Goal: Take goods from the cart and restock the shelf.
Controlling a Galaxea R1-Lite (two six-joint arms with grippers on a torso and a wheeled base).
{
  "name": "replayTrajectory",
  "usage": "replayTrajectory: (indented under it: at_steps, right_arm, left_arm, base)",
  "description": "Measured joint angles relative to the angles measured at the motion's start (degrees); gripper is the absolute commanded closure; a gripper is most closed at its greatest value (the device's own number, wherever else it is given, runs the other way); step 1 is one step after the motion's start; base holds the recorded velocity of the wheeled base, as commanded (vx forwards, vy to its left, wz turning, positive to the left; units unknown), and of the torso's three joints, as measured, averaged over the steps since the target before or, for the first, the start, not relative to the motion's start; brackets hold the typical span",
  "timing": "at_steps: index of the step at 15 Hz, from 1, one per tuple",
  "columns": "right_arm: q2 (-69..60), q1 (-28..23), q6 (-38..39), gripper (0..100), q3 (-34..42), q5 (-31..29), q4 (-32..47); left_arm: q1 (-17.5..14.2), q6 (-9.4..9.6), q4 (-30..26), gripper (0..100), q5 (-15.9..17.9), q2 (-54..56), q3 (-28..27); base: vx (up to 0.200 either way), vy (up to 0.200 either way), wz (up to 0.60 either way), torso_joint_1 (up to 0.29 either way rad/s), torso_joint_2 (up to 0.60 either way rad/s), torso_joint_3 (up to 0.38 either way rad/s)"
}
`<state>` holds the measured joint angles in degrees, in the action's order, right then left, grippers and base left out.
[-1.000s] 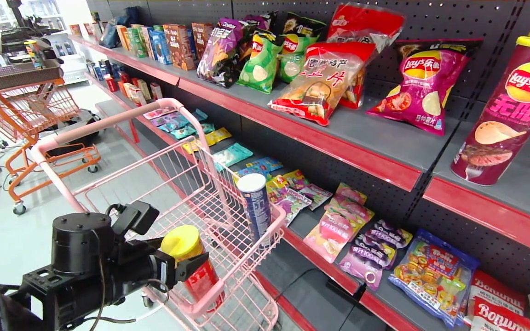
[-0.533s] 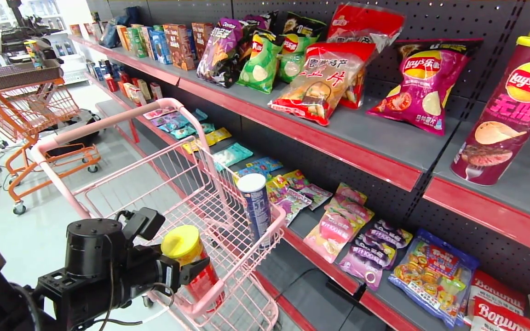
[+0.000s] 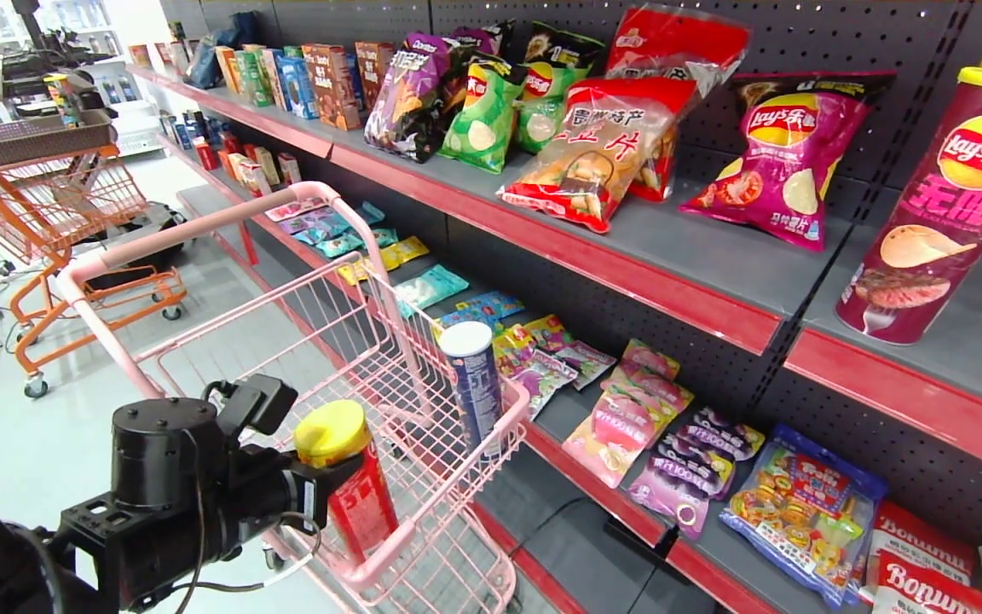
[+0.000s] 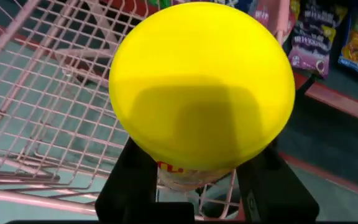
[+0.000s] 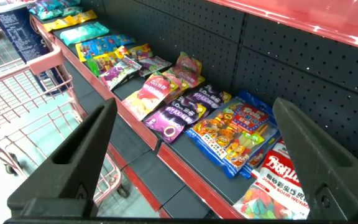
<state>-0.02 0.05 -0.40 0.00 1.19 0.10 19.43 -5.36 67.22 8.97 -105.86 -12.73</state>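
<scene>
The left gripper (image 3: 339,484) is clamped on a red can (image 3: 365,510) just below its yellow lid (image 3: 332,432), one black finger (image 4: 128,183) on each side of the can's body in the left wrist view. The can is upright with a slight tilt at the near corner of the pink cart (image 3: 201,223). Its lower part sits behind the basket's rim bar and its top stands above the rim. The right gripper (image 5: 194,168) has its two fingers spread wide with nothing between them, and it hangs over the aisle near the lower shelf (image 3: 593,495). A blue can with a pale lid (image 3: 474,388) stands upright in the cart's far corner, next to the shelving. Flat snack packets (image 3: 627,418) lie in rows on the lower shelf. On the upper shelf (image 3: 627,273), chip bags (image 3: 785,153) lean against the pegboard back and a tall purple can (image 3: 938,205) stands at the right end. An orange cart (image 3: 48,205) stands well apart down the aisle.
</scene>
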Motion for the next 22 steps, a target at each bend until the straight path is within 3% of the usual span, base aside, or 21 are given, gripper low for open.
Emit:
replayTrajectory:
  at_steps: [3, 6, 12, 14, 18, 22]
  right_arm:
    - [0.0, 0.0, -0.02, 0, 0.0, 0.0, 0.0]
    - [0.0, 0.02, -0.02, 0, 0.0, 0.02, 0.0]
    - [0.0, 0.02, 0.02, 0, 0.0, 0.11, 0.0]
    - [0.0, 0.02, 0.11, 0, 0.0, 0.11, 0.0]
    - [0.0, 0.02, 0.2, 0, 0.0, 0.11, -0.02]
    - [0.0, 0.0, 0.18, 0, 0.0, 0.11, 0.0]
  left_arm:
    - [-3.07, -0.16, -1.94, 100, -0.55, 3.68, -5.24]
    - [-5.72, -0.16, -11.93, 100, -0.61, 9.91, -11.08]
    - [-5.71, -0.02, -49.48, 100, -0.68, 34.89, -23.65]
    - [-5.71, 1.29, -59.83, 100, -1.48, 45.01, -27.23]
    - [-5.71, 3.89, -80.32, 100, -4.84, 64.44, -28.67]
    - [-5.72, 5.36, -85.0, 100, -11.4, 77.48, -24.04]
  base:
    - [0.0, 0.0, 0.0, 0.0, 0.0, 0.0]
    - [0.0, 0.0, 0.0, 0.0, 0.0, 0.0]
    - [0.0, 0.0, 0.0, 0.0, 0.0, 0.0]
    - [0.0, 0.0, 0.0, 0.0, 0.0, 0.0]
    - [0.0, 0.0, 0.0, 0.0, 0.0, 0.0]
    - [0.0, 0.0, 0.0, 0.049, -0.15, -0.095]
